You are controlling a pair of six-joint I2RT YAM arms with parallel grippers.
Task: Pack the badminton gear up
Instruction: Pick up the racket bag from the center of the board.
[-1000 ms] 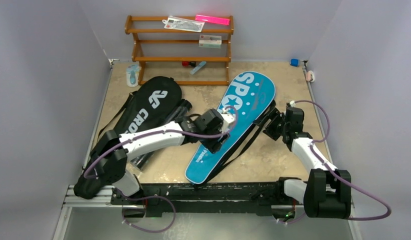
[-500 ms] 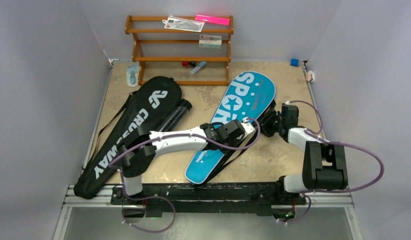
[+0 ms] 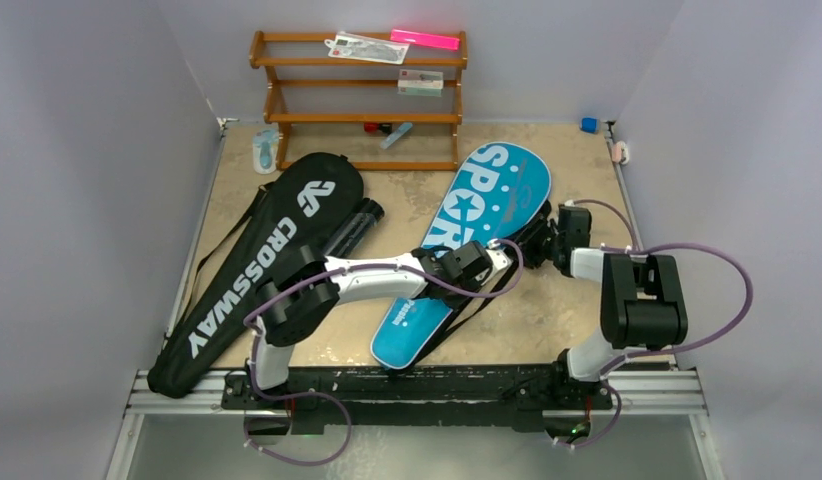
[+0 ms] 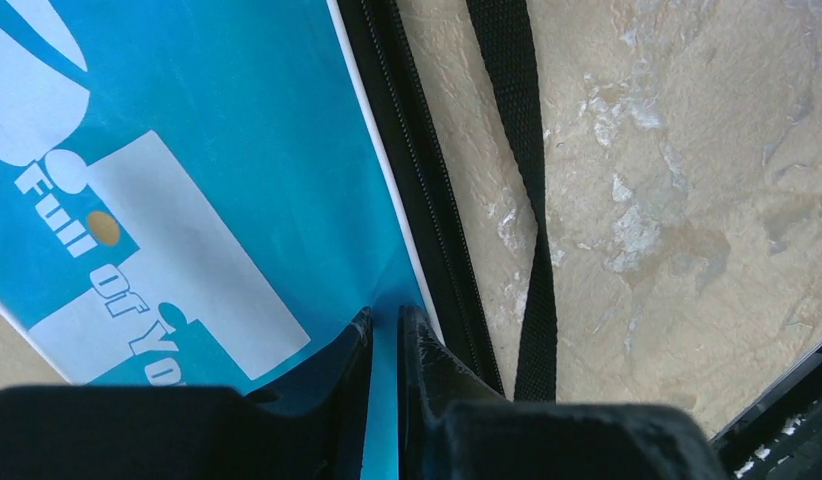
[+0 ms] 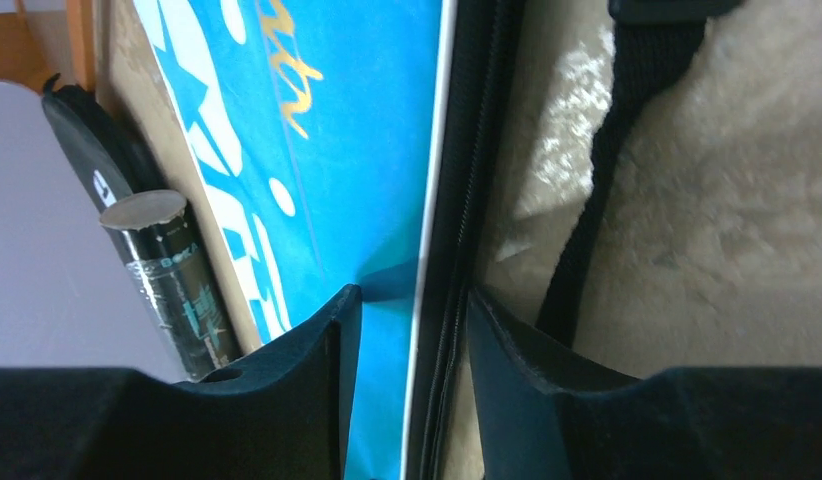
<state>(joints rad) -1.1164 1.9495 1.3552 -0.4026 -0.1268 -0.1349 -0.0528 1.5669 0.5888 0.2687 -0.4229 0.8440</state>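
The blue "SPORT" racket cover (image 3: 487,190) lies slanted on the table's middle. My left gripper (image 3: 495,262) sits at its right edge, shut at the blue fabric (image 4: 187,130) just inside the white piping, as the left wrist view (image 4: 384,320) shows. My right gripper (image 3: 535,238) meets the same edge farther up. Its jaws (image 5: 412,300) straddle blue fabric (image 5: 357,130), piping and black zipper band, closing on that rim. The black "CROSSWAY" cover (image 3: 277,240) lies to the left, with the long black tube (image 3: 352,228) (image 5: 172,270) beside it.
The blue cover's black strap (image 4: 527,200) trails on the table right of the zipper. A brown wooden rack (image 3: 357,90) with a pink bar (image 3: 425,40) and clear packets stands at the back. A pale blue item (image 3: 264,150) lies left of it.
My left gripper swung right from the cover's middle to its right edge and shut there. The right gripper moved in to the same edge and narrowed around it.
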